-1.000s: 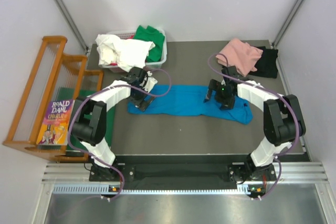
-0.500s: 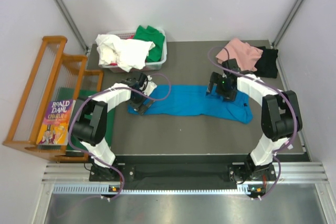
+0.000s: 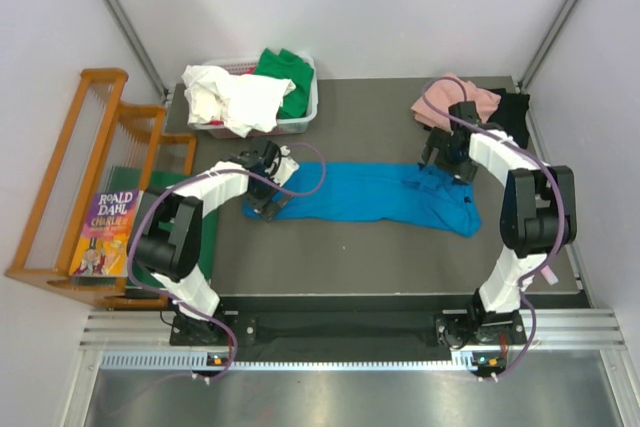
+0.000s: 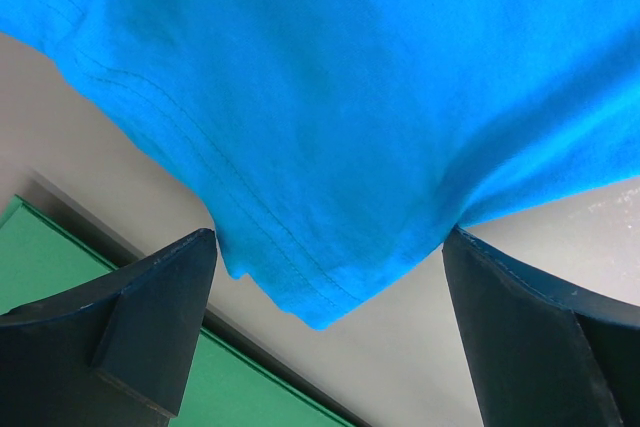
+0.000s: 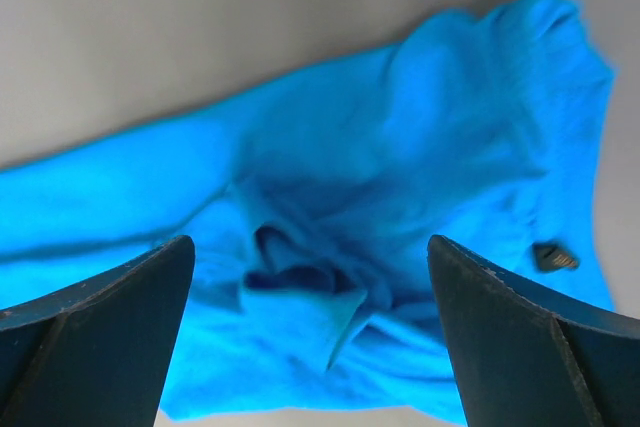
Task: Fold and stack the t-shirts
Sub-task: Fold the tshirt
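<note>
A bright blue t-shirt [image 3: 360, 192] lies stretched left to right across the grey table. My left gripper [image 3: 266, 203] hovers open at its left end. In the left wrist view the hemmed corner of the blue t-shirt [image 4: 340, 107] hangs between the spread fingers of the left gripper [image 4: 330, 292], not pinched. My right gripper [image 3: 438, 159] is open over the shirt's rumpled back-right part, where bunched folds of the blue t-shirt [image 5: 400, 147] lie under the right gripper [image 5: 310, 297]. A pink t-shirt [image 3: 455, 99] and a black t-shirt [image 3: 512, 119] lie at the back right.
A white basket [image 3: 300, 123] at the back left holds a white tee [image 3: 230, 97] and a green tee [image 3: 285, 69]. A wooden rack [image 3: 70, 177] with a book [image 3: 105, 232] stands left of the table. A green board [image 4: 60, 347] lies beyond the table's left edge.
My right gripper has moved back and to the right, from the shirt's middle toward its back-right corner. My left gripper has shifted slightly, staying at the left corner. Both stay open.
</note>
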Robot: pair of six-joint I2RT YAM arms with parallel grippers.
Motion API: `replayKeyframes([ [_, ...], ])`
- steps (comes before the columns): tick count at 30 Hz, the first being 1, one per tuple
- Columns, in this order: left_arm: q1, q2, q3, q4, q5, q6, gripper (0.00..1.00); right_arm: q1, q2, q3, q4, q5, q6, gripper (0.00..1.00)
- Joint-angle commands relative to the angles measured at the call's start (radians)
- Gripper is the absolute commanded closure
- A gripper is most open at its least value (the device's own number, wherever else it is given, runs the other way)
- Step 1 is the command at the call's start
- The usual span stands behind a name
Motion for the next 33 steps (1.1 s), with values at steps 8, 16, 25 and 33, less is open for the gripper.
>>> replayKeyframes([
  [8, 0.0, -0.054, -0.022, 0.009, -0.037, 0.02, 0.01, 0.014, -0.092, 0.273, -0.124, 0.137, -0.029, 0.0],
  [16, 0.0, -0.048, -0.061, 0.07, -0.132, 0.1, 0.01, 0.131, -0.393, -0.067, -0.016, -0.123, 0.097, 0.0],
  [25, 0.004, -0.02, -0.031, 0.127, -0.213, 0.184, 0.01, 0.135, -0.414, -0.359, 0.11, -0.127, 0.131, 0.0],
  [33, 0.003, -0.042, 0.32, -0.215, 0.075, 0.011, 0.01, 0.134, -0.372, -0.29, 0.092, -0.113, 0.112, 0.0],
])
